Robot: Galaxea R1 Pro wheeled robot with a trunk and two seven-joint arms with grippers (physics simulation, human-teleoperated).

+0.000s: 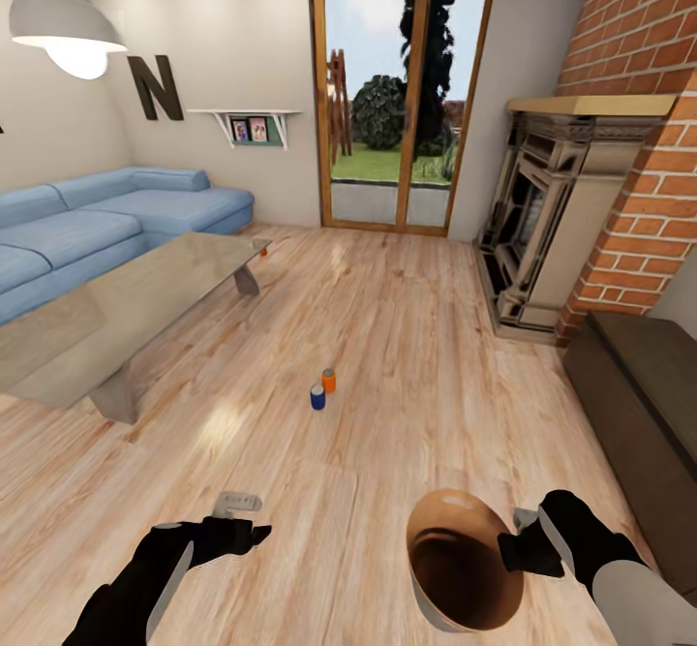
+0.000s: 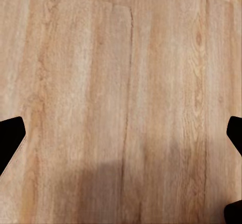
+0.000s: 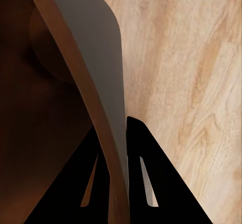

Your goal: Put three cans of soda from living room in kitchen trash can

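A dark blue can of soda and an orange can of soda stand upright side by side on the wood floor mid-room. Another orange can peeks out on the floor by the low table's far corner. The tash can, grey outside and brown inside, hangs low at the near right. My right gripper is shut on its rim. In the right wrist view the fingers pinch the bucket wall, one inside and one outside. My left gripper is open over bare floor, fingertips wide apart.
The low grey table and blue corner sofa fill the left. A fireplace in a brick wall and a dark low bench line the right. Wood-framed glass doors stand at the back. Open floor lies between me and the cans.
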